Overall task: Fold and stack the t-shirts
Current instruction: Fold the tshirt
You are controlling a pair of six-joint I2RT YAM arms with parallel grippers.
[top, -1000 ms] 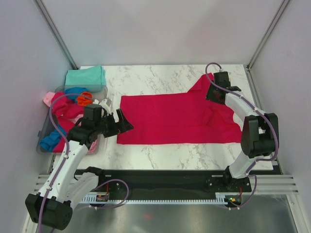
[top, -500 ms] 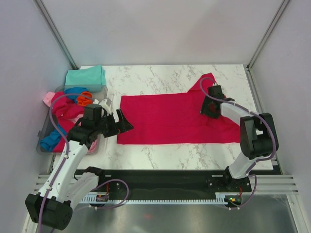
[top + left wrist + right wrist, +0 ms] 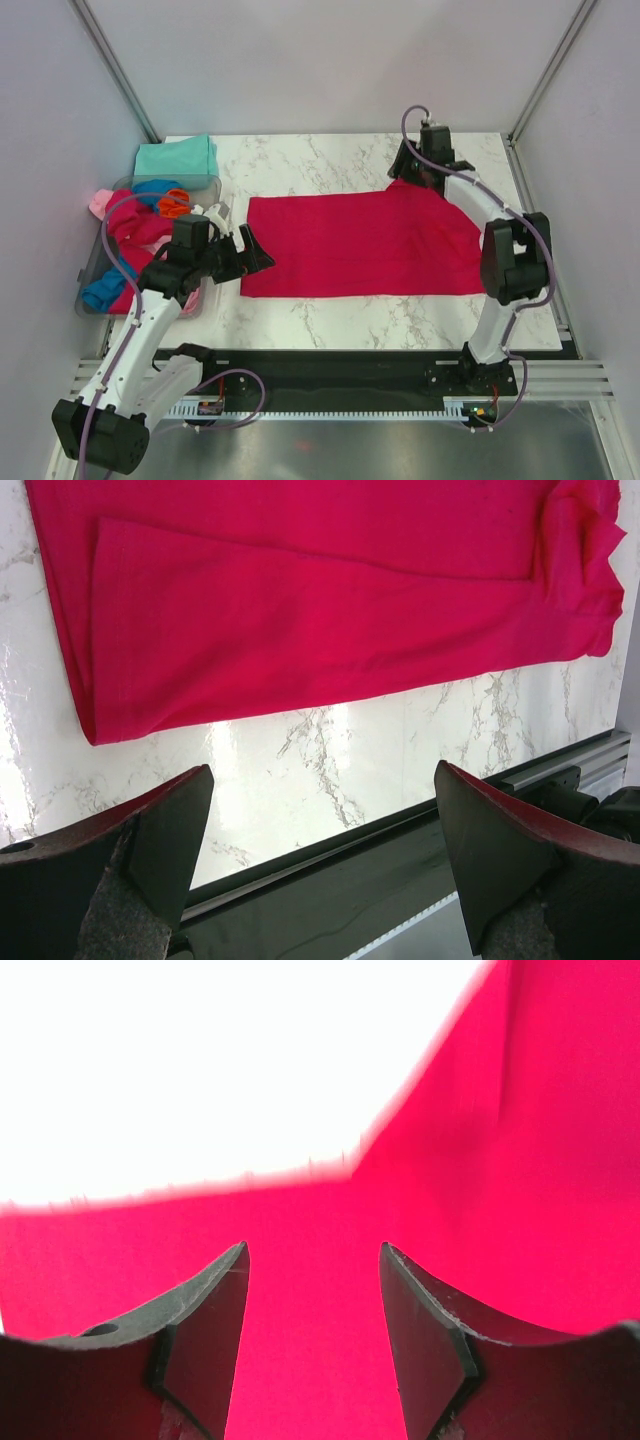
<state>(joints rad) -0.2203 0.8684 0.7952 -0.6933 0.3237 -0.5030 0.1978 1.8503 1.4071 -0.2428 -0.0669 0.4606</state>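
The left arm (image 3: 140, 332) and the right arm (image 3: 470, 195) are made of white tubes with chunky black joints. A thin purple cable (image 3: 104, 235) loops along each one. The left gripper (image 3: 322, 770) and the right gripper (image 3: 313, 1250) each have two dark grey fingers (image 3: 205, 1310) shaped like curved wedges. One finger on each has a small round hole.

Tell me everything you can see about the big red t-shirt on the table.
The red t-shirt is soft, plain crimson cloth, folded into a long band lying flat on the marble table, a little bunched at its right end. The open right gripper is over its far right corner; the open left gripper sits near its left edge.
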